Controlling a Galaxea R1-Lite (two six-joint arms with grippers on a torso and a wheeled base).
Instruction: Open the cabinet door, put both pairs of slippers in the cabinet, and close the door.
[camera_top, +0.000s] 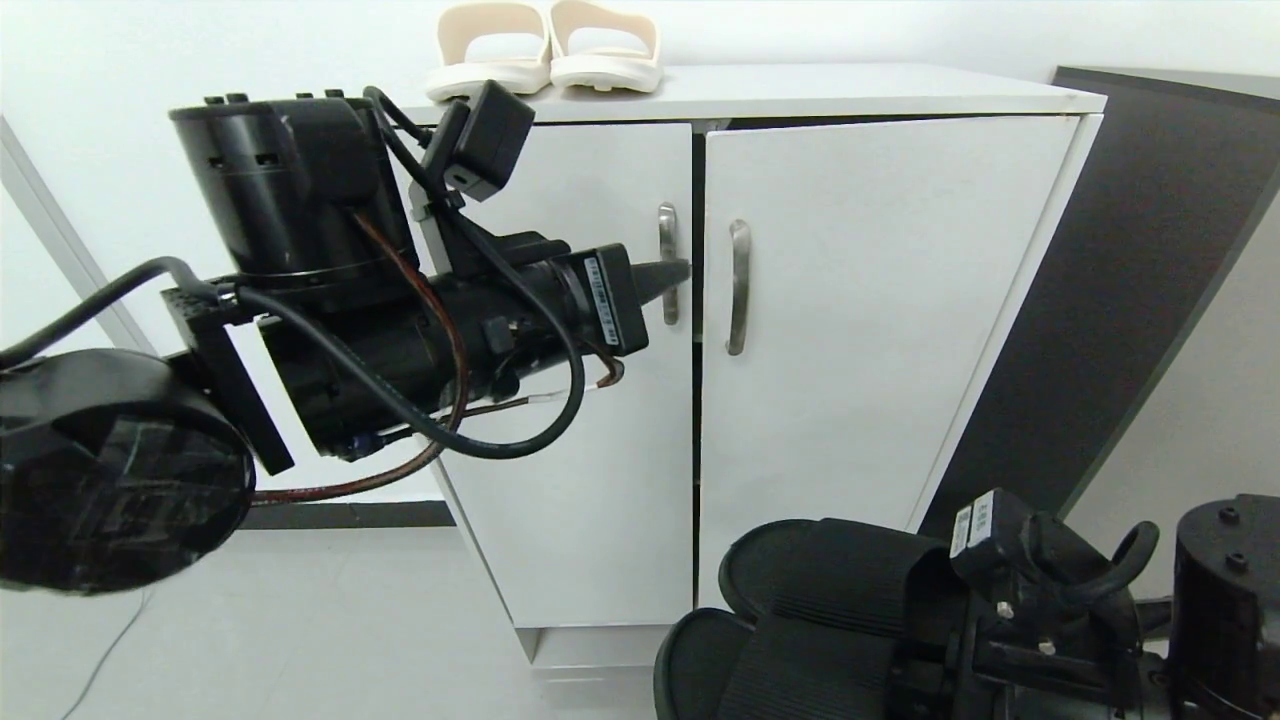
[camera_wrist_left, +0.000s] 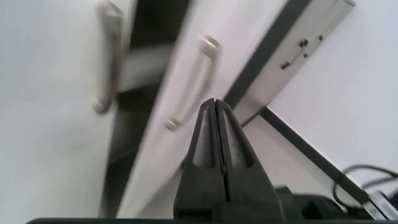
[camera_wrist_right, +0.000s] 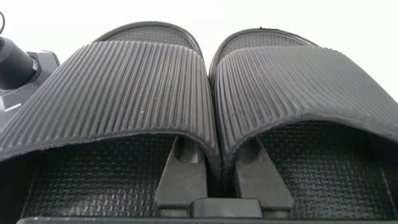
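Nearest, low before the right door (camera_top: 880, 300) of the cabinet (camera_top: 860, 100), the black slippers (camera_top: 800, 600) hang side by side from the right gripper (camera_wrist_right: 219, 171). One finger (camera_wrist_right: 181, 177) sits under each ribbed strap, pinching the adjoining inner walls. The pair looks light, rubbery and bendy, so this paired grip suits. Farther off, the left gripper (camera_top: 675, 272), fingers pressed together, points past the left door's handle (camera_top: 668, 225); contact is unclear. The cream slippers (camera_top: 545, 45) sit at the cabinet top's front edge.

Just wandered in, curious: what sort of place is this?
Likely a home-style entryway, or a mock-up of one: a white two-door cabinet against a plain wall, cream slippers on top of it, and black slippers low in front.
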